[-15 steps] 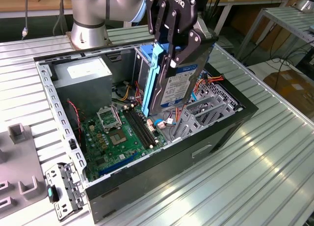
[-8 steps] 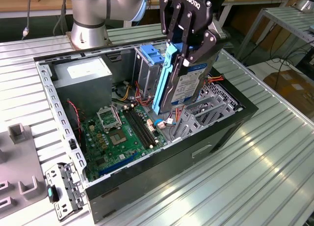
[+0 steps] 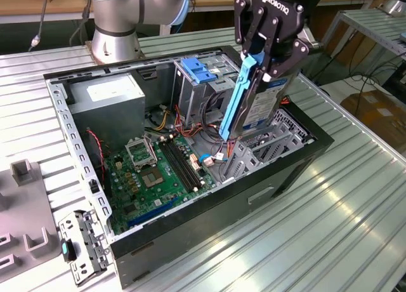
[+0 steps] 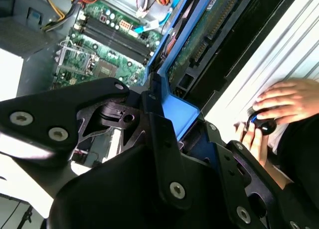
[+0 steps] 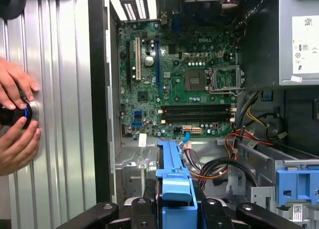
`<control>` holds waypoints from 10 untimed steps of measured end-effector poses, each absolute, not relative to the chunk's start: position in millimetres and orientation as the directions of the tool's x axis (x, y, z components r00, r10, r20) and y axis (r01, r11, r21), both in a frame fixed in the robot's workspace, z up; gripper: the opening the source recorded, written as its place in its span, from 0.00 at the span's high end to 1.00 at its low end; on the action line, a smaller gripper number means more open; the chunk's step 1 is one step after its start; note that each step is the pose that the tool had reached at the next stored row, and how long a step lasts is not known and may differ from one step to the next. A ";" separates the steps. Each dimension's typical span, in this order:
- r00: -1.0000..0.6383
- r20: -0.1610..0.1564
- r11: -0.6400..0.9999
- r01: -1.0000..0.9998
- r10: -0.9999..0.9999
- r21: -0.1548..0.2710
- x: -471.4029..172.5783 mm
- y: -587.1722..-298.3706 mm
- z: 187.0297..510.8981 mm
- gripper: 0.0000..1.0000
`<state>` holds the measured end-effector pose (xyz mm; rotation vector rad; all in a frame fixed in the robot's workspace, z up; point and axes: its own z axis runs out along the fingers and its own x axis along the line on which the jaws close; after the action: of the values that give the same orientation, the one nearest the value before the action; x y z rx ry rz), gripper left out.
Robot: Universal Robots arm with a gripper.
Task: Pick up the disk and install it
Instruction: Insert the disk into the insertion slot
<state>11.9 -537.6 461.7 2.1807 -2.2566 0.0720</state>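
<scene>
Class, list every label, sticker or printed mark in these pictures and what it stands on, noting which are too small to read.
The gripper, shut on the disk: white lettering on its body.
Disk: white label with a blue band, print too small to read.
The grey box: white sticker, symbols and fine print too small to read.
The circuit board: white lettering; other marks too small to read.

- The ribbed aluminium table (image 3: 355, 203) carried an open computer case (image 3: 209, 225).
- A grey fixture plate (image 3: 25, 222) and a small metal bracket (image 3: 82, 244) lay at the exterior view's left.
- The arm's base (image 3: 114, 44) stood near the case.
</scene>
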 end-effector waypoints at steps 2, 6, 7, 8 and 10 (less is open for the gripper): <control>-0.034 0.034 0.033 -0.999 -0.999 -0.031 21.8 -539.9 460.7 0.63; -0.034 0.034 0.033 -0.999 -0.999 -0.031 30.8 -548.2 459.5 0.63; -0.034 0.034 0.033 -0.999 -0.999 -0.031 32.7 -549.7 459.1 0.63; -0.034 0.034 0.033 -0.999 -0.999 -0.031 35.1 -551.1 458.6 0.63; -0.034 0.034 0.033 -0.999 -0.999 -0.031 39.4 -552.9 457.6 0.63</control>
<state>39.4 -552.9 457.6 2.1820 -2.2555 0.0718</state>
